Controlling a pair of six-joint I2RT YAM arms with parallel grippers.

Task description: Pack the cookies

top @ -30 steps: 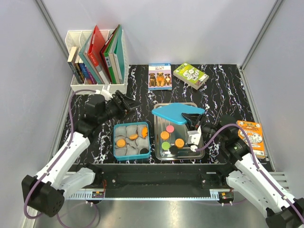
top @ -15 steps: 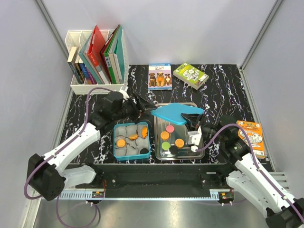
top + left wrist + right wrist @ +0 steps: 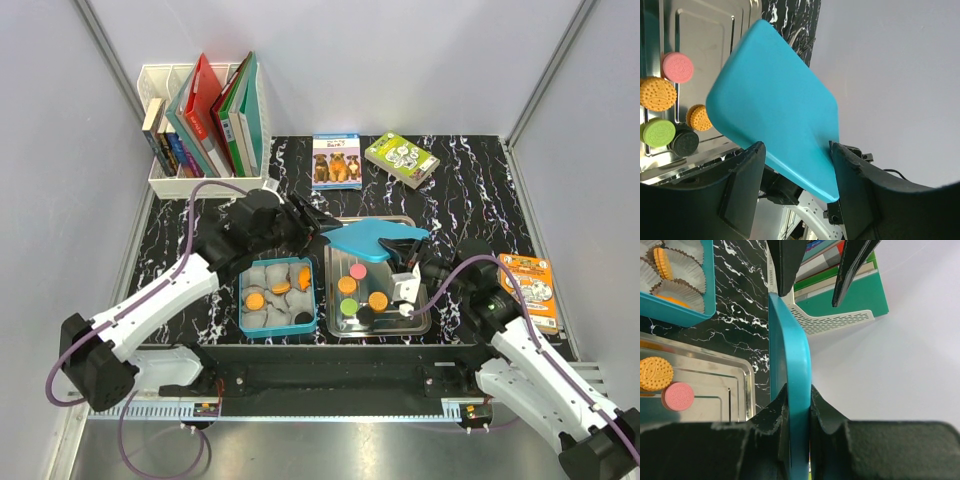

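My right gripper [image 3: 405,245] is shut on a teal lid [image 3: 365,240] and holds it above the metal tray [image 3: 422,322]. In the right wrist view its jaws [image 3: 799,395] pinch the lid's edge [image 3: 787,340]. My left gripper [image 3: 318,222] is open at the lid's left end, and its fingers [image 3: 796,150] straddle the lid [image 3: 775,95] without closing. On the tray lie a pink cookie [image 3: 358,270], a green one [image 3: 348,306], two orange ones [image 3: 378,300] and a black one [image 3: 366,315]. The teal box [image 3: 243,300] holds paper cups, some with orange cookies [image 3: 255,300].
A white rack of books [image 3: 205,130] stands at the back left. Two card boxes [image 3: 336,160] [image 3: 401,158] lie at the back, and an orange packet [image 3: 530,285] lies at the right. The tray also shows in the left wrist view [image 3: 705,30].
My left arm has swung right from near the book rack to the lid's left end, its jaws open. The right gripper and the lid have hardly moved.
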